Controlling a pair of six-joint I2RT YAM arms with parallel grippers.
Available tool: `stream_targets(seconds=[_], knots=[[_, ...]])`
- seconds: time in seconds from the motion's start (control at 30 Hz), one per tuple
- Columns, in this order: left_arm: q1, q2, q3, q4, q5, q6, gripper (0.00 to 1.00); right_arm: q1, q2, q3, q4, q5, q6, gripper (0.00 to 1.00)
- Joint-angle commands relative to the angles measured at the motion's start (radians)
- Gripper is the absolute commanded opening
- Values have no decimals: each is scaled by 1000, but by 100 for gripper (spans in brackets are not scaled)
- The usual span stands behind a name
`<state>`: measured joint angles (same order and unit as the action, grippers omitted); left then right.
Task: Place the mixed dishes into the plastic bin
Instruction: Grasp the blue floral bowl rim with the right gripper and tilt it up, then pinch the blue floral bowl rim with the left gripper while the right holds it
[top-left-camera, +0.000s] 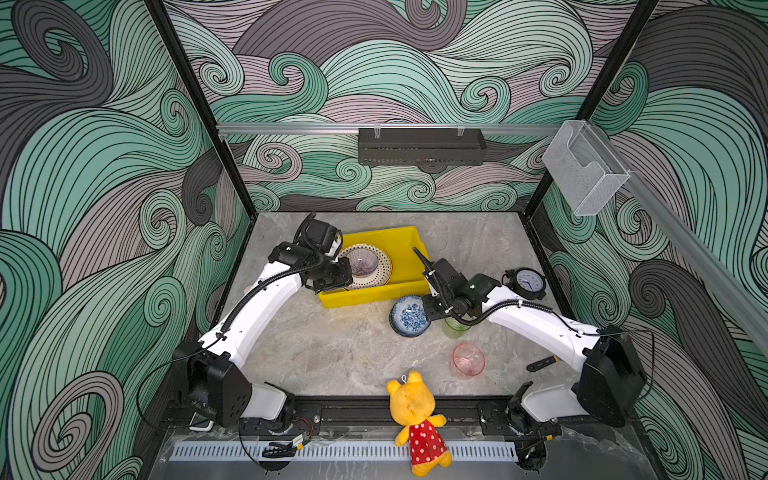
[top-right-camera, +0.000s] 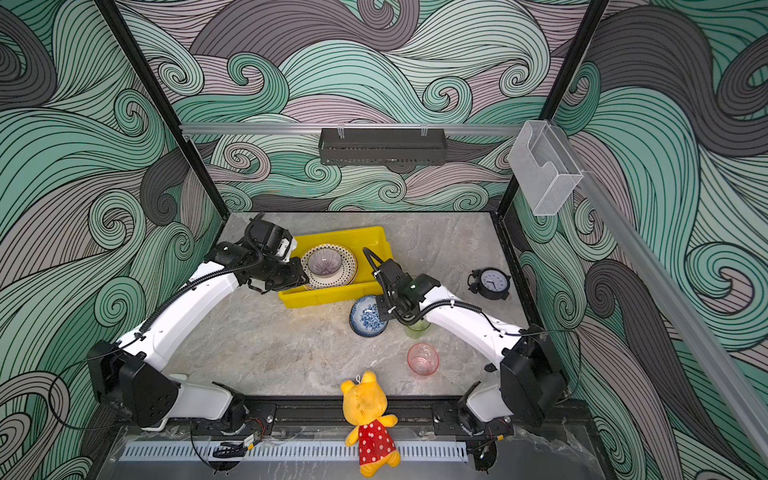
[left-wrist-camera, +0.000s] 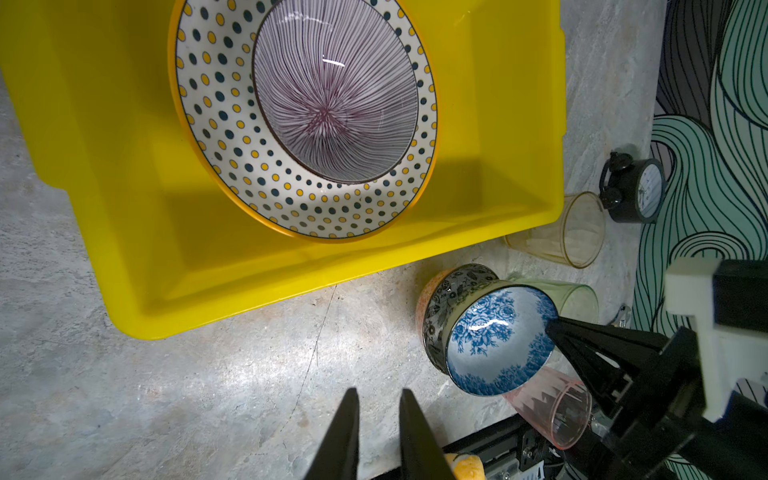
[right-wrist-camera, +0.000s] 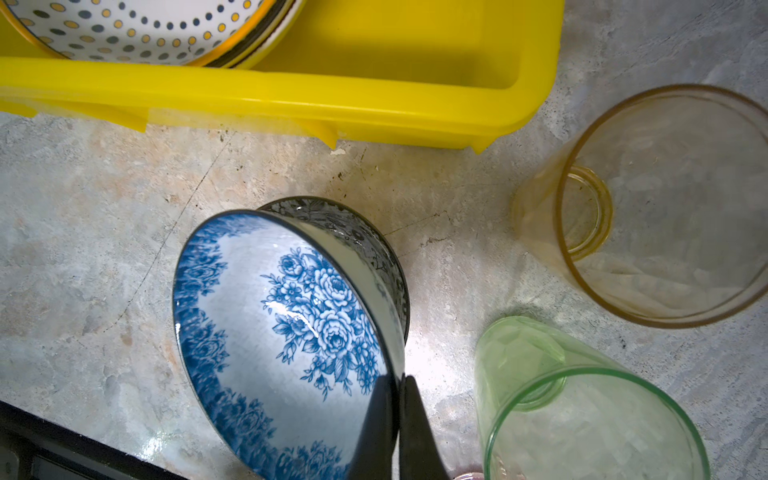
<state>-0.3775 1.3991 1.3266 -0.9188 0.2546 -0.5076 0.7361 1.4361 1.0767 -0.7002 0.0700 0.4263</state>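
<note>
Two nested bowls are sitting by the near wall of the plastic bin: the right tool is clamping the rim of the upper, tilted blue floral bowl, over a leafy bowl. The bin is lying just beyond it, toward the desk's back edge. Inside, a purple-striped bowl is resting on a dotted plate. The left tool, apart and empty, is hovering at the bin's left end.

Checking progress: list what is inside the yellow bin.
A purple-striped bowl sits on a dotted-rim plate inside the yellow bin. Further plate edges show beneath it; their patterns are covered.
</note>
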Motion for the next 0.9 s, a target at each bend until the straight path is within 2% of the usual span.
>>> stream_targets(seconds=[0.0,0.33,0.53,0.87], knots=[[-15,1,39,-3,21,-1,23,-1,-47,38,11,-11,12,0],[-68,0,6,21,54,0,31,-1,-71,36,10,-22,29,0],[-150,15,-40,93,104,-8,32,0,-77,32,25,-30,40,0],[-259,151,-67,145,114,-16,39,0,-80,27,32,-33,43,0]])
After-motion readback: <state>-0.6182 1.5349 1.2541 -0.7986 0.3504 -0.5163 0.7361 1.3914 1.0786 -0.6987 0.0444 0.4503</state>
